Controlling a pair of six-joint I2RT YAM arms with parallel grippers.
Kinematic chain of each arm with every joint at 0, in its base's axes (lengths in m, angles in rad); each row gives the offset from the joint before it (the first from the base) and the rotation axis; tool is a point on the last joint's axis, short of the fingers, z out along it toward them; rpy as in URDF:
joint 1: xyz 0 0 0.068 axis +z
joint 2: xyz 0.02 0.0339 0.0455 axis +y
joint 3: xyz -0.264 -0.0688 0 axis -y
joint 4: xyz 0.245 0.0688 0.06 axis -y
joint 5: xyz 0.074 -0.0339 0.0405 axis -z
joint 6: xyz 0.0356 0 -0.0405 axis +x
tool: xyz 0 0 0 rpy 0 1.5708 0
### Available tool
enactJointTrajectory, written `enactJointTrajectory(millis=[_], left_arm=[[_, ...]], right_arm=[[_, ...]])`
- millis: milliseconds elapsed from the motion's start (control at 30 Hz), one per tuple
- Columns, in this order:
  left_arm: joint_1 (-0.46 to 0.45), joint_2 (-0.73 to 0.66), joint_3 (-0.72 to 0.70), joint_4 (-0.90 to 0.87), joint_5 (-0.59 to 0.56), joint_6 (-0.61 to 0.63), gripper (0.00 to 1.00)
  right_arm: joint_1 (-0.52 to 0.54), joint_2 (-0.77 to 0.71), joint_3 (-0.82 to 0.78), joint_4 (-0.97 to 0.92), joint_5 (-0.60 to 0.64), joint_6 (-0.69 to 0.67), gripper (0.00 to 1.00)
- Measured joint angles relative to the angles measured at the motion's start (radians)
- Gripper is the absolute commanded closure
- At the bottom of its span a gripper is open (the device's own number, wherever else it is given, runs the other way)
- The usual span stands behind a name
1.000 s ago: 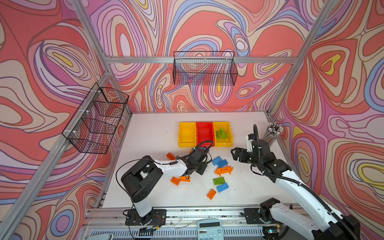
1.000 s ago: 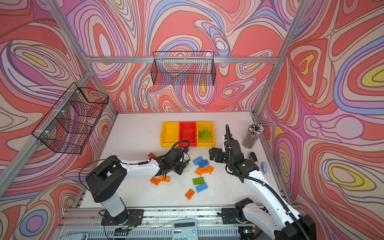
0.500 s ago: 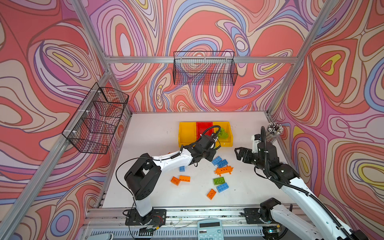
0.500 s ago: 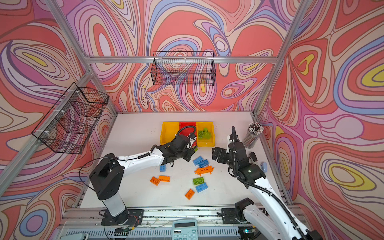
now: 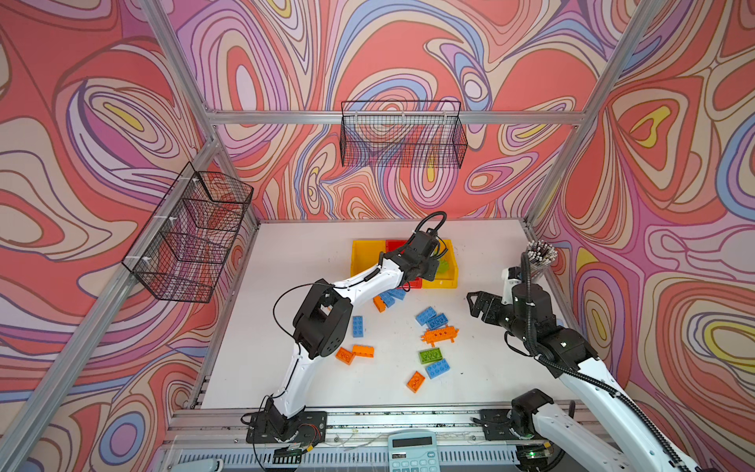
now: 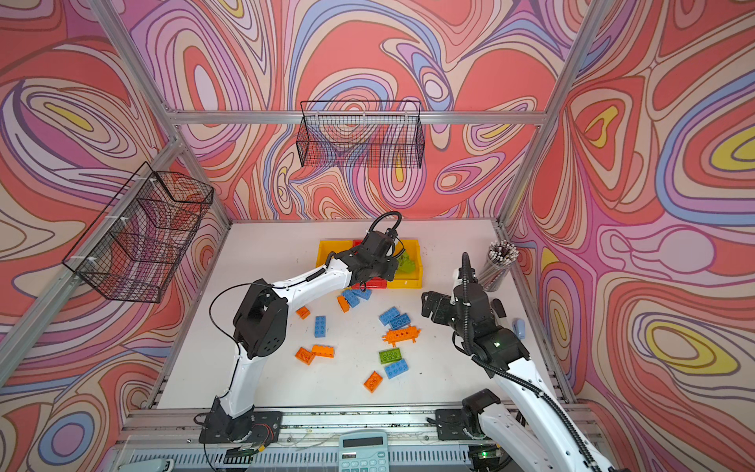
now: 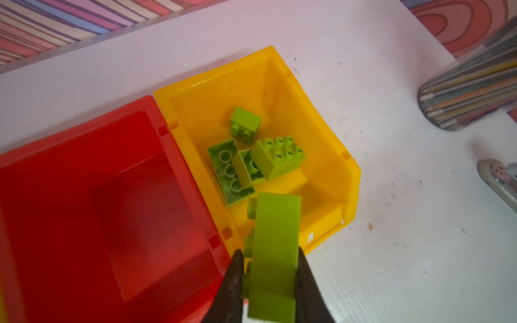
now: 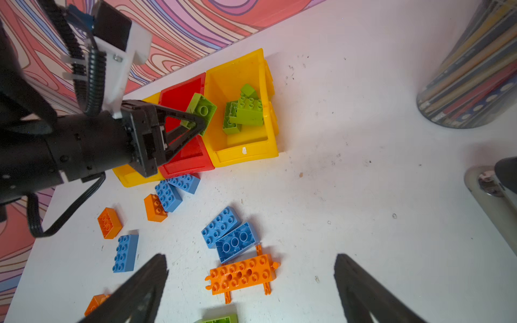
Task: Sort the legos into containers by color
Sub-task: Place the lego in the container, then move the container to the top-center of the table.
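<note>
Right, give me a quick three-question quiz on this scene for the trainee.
1. True or false: the left gripper is shut on a green lego.
2. Which colour of legos lies in the end yellow bin? A orange, B blue, C green.
3. How many green legos lie loose on the table, outside the bins?
Key: 1 true. 2 C, the green legos. 3 one, the loose green lego.
</note>
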Motion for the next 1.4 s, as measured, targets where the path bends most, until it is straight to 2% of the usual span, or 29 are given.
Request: enactJointTrajectory(millis=[133,200,267,333,400,533,633,800,1033,1300,1400], left_arm=[[0.03,0.062,0.081,-0.014,0.046,-0.051,0.73],[0.038,0.089,0.117,-0.016,0.076,-0.071,0.56],[0.042,0.112,0.15,-0.017,0.098,-0.093,0.33],[0.043,0.133,0.182,-0.018,0.114,-0.108,0.22],[0.043,0.142,0.197,-0.018,0.129,-0.118,0.17],[0.042,0.14,0.192,-0.011,0.155,-0.138,0.14],[0.042,0.099,0.107,0.025,0.158,-0.145,0.14],[0.042,-0.107,-0.176,0.066,0.121,-0.156,0.13],[0.042,-0.389,-0.481,0.089,0.027,-0.156,0.13],[0.046,-0.587,-0.806,0.089,-0.045,-0.167,0.1],[0.068,-0.619,-0.872,0.09,-0.05,-0.167,0.1]], right_arm=[[0.0,-0.009,0.0,-0.011,0.005,0.003,0.02],[0.0,-0.014,0.0,-0.018,0.007,0.003,0.02],[0.0,-0.018,0.0,-0.023,0.01,0.003,0.02],[0.0,-0.021,0.0,-0.023,0.013,0.003,0.02],[0.0,-0.026,0.0,-0.027,0.016,0.003,0.02],[0.0,-0.032,0.0,-0.033,0.016,0.003,0.02],[0.0,-0.031,0.0,-0.037,0.017,0.005,0.02],[0.0,-0.016,-0.002,-0.037,0.011,0.01,0.02],[0.0,0.055,-0.032,-0.009,-0.035,0.016,0.02],[0.002,0.155,-0.058,0.077,-0.094,0.031,0.02],[0.013,0.22,-0.059,0.119,-0.113,0.037,0.02]])
